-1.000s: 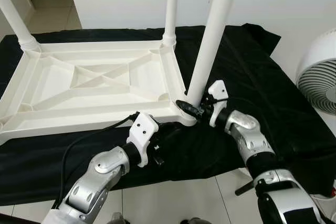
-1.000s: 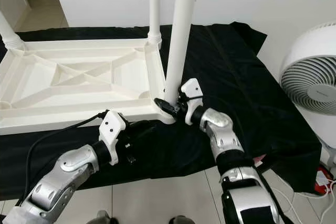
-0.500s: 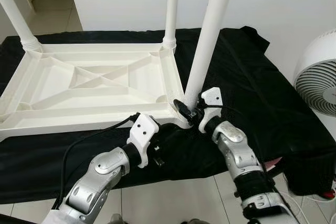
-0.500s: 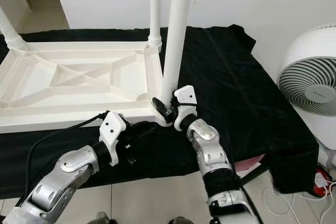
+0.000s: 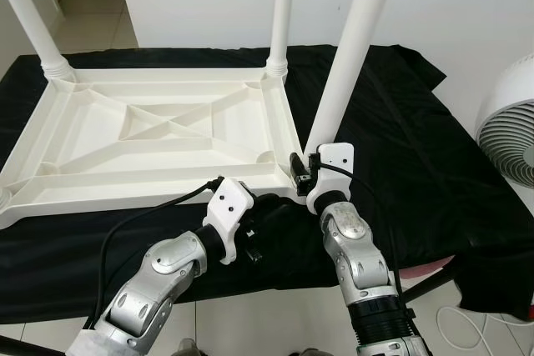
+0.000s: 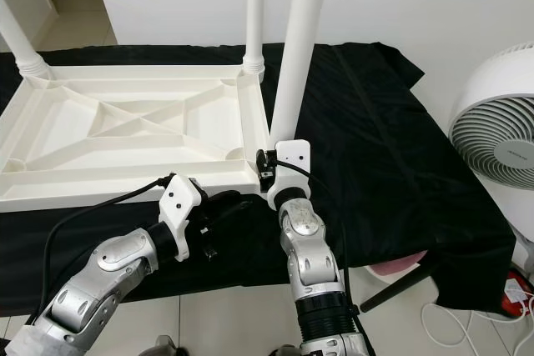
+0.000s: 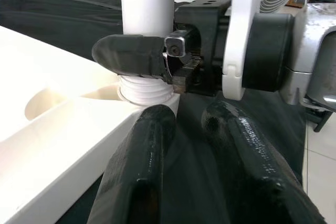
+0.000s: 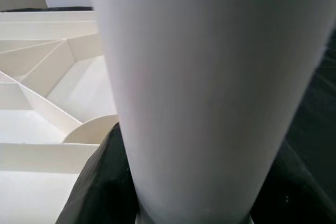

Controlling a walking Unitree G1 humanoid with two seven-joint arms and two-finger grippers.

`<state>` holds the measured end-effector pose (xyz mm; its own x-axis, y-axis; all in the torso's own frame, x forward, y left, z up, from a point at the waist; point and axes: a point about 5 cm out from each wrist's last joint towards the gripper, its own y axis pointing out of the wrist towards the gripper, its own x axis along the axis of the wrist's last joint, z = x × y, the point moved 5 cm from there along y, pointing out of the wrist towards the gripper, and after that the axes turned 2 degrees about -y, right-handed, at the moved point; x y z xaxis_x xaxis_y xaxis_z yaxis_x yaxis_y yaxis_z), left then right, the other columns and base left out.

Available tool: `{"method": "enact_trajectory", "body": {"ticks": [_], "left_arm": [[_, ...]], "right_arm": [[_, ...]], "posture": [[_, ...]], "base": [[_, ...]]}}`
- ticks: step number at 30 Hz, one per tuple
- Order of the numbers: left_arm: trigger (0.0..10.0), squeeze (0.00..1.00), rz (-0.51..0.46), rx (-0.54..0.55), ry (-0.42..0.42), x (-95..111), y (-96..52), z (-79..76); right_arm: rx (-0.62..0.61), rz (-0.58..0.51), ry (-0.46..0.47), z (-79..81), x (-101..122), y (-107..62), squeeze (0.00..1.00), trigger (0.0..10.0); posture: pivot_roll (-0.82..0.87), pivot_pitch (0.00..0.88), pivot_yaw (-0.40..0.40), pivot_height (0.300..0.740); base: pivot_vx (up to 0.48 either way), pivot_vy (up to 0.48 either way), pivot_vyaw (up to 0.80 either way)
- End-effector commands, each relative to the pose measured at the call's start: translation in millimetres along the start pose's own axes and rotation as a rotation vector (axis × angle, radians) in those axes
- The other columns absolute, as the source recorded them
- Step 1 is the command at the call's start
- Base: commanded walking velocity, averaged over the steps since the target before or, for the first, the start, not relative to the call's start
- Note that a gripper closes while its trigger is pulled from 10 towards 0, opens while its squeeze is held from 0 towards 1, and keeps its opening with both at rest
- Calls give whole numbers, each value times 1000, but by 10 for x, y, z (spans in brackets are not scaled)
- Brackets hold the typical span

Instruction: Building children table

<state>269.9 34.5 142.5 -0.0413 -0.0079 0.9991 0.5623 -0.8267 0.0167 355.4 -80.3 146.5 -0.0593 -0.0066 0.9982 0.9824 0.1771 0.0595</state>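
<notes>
Two silver arms, black-fingered grippers

Left gripper (image 7: pixel 189 150) and right gripper (image 5: pixel 302 168) sit behind white wrist brackets with dark screws; a black cable (image 5: pixel 150 214) loops along the left forearm.

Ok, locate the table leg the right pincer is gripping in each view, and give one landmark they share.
Left eye view: table leg rises from the tabletop's near right corner, right of centre.
Right eye view: same leg, just right of centre.
Left wrist view: its base at upper centre, right pincer clamped around it.
Right wrist view: leg very close up, centre.
Shared landmark: the white ribbed tabletop lying upside down.
</notes>
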Motion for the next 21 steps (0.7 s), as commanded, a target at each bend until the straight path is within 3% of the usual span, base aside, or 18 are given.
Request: {"method": "enact_trajectory", "body": {"ticks": [1, 2, 3, 10, 14, 15, 19, 20, 21], "left_arm": [[10000, 0, 18, -92, -12, -43, 4, -87], [10000, 0, 18, -92, -12, -43, 4, -87], [10000, 0, 16, -91, -12, -39, 6, -90], [10000, 0, 14, -83, -15, -36, 2, -88], [10000, 0, 10, -74, -13, -18, 5, -61], [10000, 0, 11, -74, -12, -17, 1, -55], [10000, 0, 12, -75, -11, -19, -4, -54], [10000, 0, 12, -75, -10, -16, -5, -50], [10000, 0, 12, -75, -10, -13, -6, -46]], "right_arm": [[11, -16, 13, 29, 41, -12, 702, 10000], [11, -16, 13, 29, 41, -12, 702, 10000], [12, -23, 14, 31, 58, -13, 1000, 10000], [84, -10, 18, 28, 53, -19, 1000, 10000], [215, 21, -19, -86, -14, 2, 1000, 10000], [335, 43, -43, -93, -50, -23, 373, 10000], [412, 62, -55, -77, -77, -52, 373, 10000], [480, 48, -94, -66, -65, -72, 0, 10000], [522, 37, -122, -62, -54, -86, 0, 10000]], "posture": [[-24, 50, -11, 740], [-24, 50, -11, 740], [-24, 50, -11, 740], [-21, 56, -11, 740], [-23, 65, -7, 740], [-23, 65, -7, 740], [-23, 65, -7, 740], [-25, 65, -3, 740], [-25, 65, -3, 740]], "base": [[0, 0, 0], [0, 0, 0], [0, 0, 0], [0, 0, 0], [0, 0, 0], [0, 0, 0], [0, 0, 0], [0, 0, 0], [0, 0, 0]]}}
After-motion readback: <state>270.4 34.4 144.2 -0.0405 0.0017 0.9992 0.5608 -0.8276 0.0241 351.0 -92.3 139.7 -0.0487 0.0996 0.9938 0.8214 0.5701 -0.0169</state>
